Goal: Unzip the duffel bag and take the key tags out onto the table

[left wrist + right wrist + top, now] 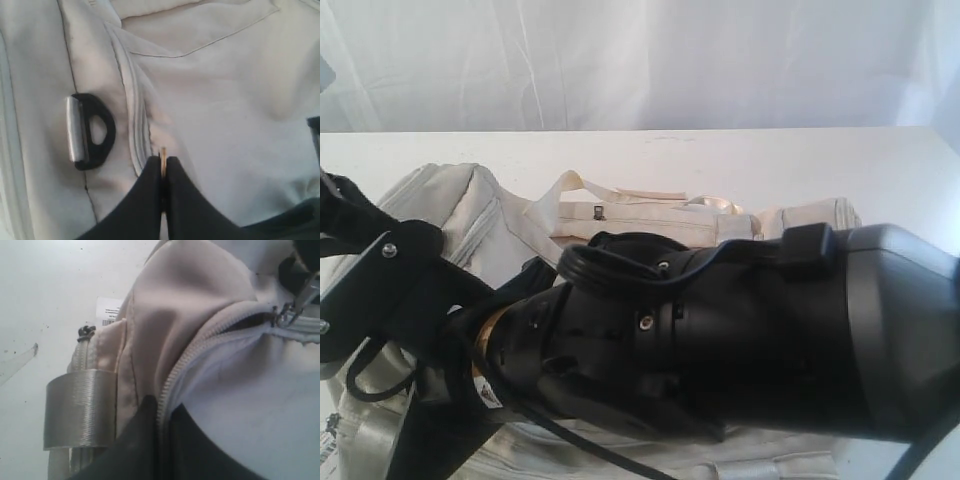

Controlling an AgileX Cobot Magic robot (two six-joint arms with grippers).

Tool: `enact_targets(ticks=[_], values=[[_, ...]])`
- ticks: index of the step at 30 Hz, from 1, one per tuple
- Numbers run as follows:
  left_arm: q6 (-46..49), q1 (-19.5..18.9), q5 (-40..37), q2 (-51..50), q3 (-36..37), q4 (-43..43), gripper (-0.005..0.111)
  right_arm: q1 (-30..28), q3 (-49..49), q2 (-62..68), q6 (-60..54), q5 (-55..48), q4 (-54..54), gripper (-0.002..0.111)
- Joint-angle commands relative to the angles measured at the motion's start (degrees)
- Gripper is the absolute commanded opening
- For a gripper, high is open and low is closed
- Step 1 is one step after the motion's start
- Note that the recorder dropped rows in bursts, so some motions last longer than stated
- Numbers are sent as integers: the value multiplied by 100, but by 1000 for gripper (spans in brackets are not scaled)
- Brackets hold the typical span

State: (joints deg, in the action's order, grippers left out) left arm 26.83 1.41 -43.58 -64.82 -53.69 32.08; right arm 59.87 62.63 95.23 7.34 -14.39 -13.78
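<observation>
Cream duffel bag [650, 215] lying on white table [770, 160], zipper mostly closed.

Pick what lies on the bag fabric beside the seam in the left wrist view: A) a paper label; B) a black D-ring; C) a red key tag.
B: a black D-ring on a grey loop lies against the cream duffel bag.

Lab-style setup: bare white table [740, 160], draped white backdrop [620, 60].
</observation>
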Motion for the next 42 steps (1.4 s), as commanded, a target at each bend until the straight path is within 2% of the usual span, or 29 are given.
enact_targets(ticks=[1, 8, 16, 27, 35, 37, 39, 42], values=[[143, 6, 122, -497, -448, 210, 0, 131, 14, -63, 49, 82, 33, 0], [144, 6, 178, -1031, -1130, 173, 0, 230, 14, -63, 49, 82, 33, 0], [144, 6, 281, -1623, -1579, 173, 0, 232, 14, -63, 85, 59, 33, 0], [144, 6, 1730, -2004, -1706, 212, 0, 232, 14, -63, 188, -54, 43, 0], [314, 6, 1918, -2200, -1706, 212, 0, 232, 14, -63, 215, -95, 43, 0], [532, 6, 1896, -2213, -1706, 212, 4, 232, 14, -63, 258, -113, 43, 0], [649, 6, 1881, -2213, -1706, 212, 16, 232, 14, -63, 313, -153, 43, 0], [649, 6, 1799, -2200, -1706, 212, 41, 232, 14, -63, 313, -177, 43, 0]])
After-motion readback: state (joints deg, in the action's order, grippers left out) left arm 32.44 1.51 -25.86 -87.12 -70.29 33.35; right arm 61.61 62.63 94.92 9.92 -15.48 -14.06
